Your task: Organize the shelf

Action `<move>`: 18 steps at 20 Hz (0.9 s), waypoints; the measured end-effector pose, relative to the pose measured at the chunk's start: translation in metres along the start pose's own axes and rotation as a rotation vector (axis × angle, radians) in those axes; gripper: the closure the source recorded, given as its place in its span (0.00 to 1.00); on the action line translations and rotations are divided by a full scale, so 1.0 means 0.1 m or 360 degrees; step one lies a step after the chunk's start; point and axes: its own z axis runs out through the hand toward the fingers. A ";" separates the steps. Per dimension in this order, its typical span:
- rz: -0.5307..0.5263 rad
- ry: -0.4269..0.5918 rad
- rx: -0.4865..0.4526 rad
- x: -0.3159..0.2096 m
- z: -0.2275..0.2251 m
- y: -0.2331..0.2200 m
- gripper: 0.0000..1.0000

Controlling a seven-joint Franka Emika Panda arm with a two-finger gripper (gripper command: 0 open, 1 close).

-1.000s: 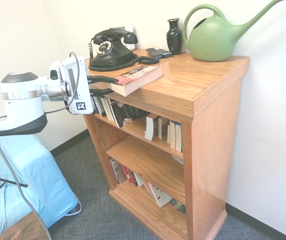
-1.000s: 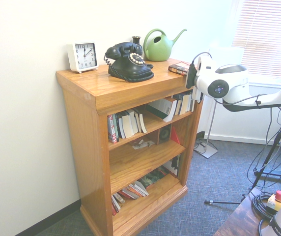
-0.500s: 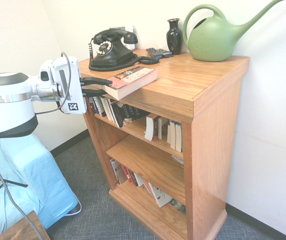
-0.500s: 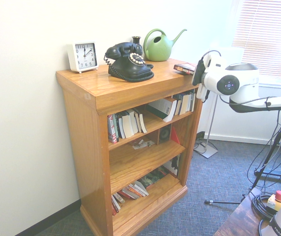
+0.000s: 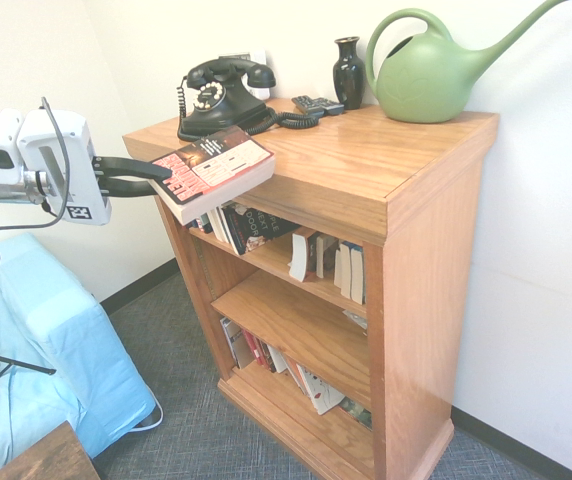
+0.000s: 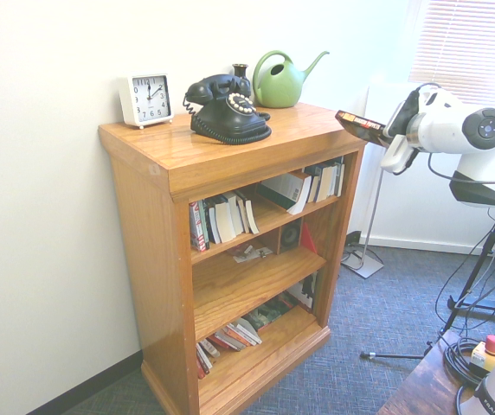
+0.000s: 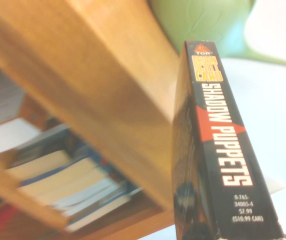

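Pulled clear of the shelf [image 5: 366, 165] top since a second ago: paperback [image 5: 216, 170] then lying flat at the near left corner of the top, now off the wood and hanging in the air beside that corner, cover tipped up toward the first exterior camera. End effector [image 5: 158, 176] drawn back leftward with it, fingers clamped on the book's near end.

Shelf now to the right of the end effector in the first exterior view, just beside the book's far end. Book's long axis roughly level, pointing from the fingers toward the corner. Spine reading "SHADOW PUPPETS" in the wrist view, with the overhanging top edge and a row of books beneath it.

Likely home for it: upper shelf level [image 5: 266, 250], below and to the right of the book, already partly filled with leaning books [image 5: 236, 222]; gap further right looks freer. In the way: the overhanging top edge, to be ducked under.

Still on the top: black telephone [image 5: 224, 98], dark vase [image 5: 348, 70], green watering can [image 5: 431, 70], clock [image 6: 146, 98] at the far end.
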 end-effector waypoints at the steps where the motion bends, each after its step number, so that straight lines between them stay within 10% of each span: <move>1: 0.0033 -0.0034 0.0040 -0.07 -0.01 0.00 1.00; 18: 0.0304 -0.0620 0.0545 -0.95 0.56 -0.99 1.00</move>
